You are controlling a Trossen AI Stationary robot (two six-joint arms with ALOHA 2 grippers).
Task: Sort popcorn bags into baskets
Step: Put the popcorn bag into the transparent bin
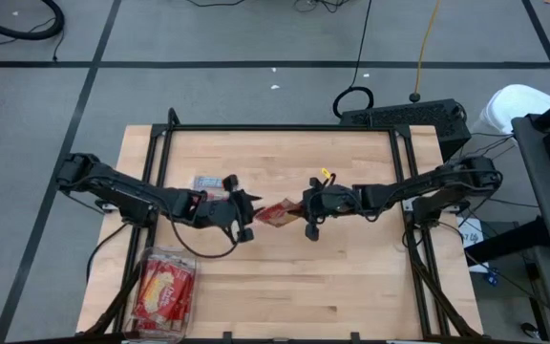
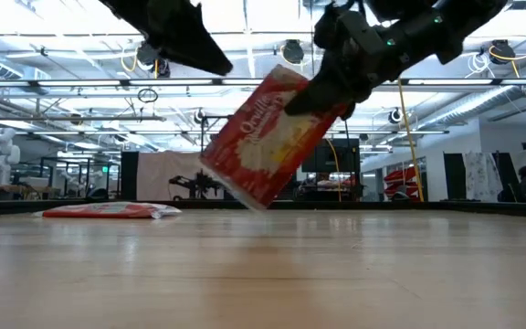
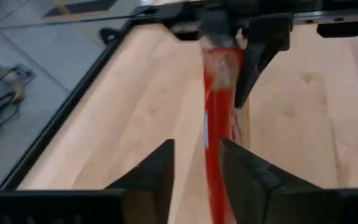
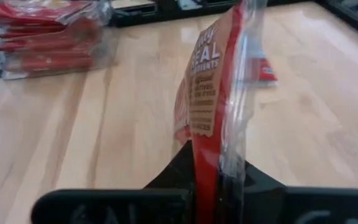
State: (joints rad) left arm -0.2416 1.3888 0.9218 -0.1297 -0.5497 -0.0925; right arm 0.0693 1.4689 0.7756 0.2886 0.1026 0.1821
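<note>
A red popcorn bag hangs tilted above the middle of the table, held by my right gripper, which is shut on it. It also shows in the high view and edge-on in the right wrist view. My left gripper is open just to the bag's left; in the left wrist view its fingers stand on either side of the bag's edge, and the low view shows it apart from the bag. A second packet lies flat on the table. The see-through bin holds several packets. My right gripper pinches the bag's upper edge between its two fingers, coming from the table's right and slanting down. The bag stands edge-on between the fingers. It hangs tilted below them, lifted clear, its lower corner a little above the table.
The bin stands at the table's near left corner and shows in the right wrist view. A black frame runs along the table's far edge and sides. Bare wood lies near and right of the arms.
</note>
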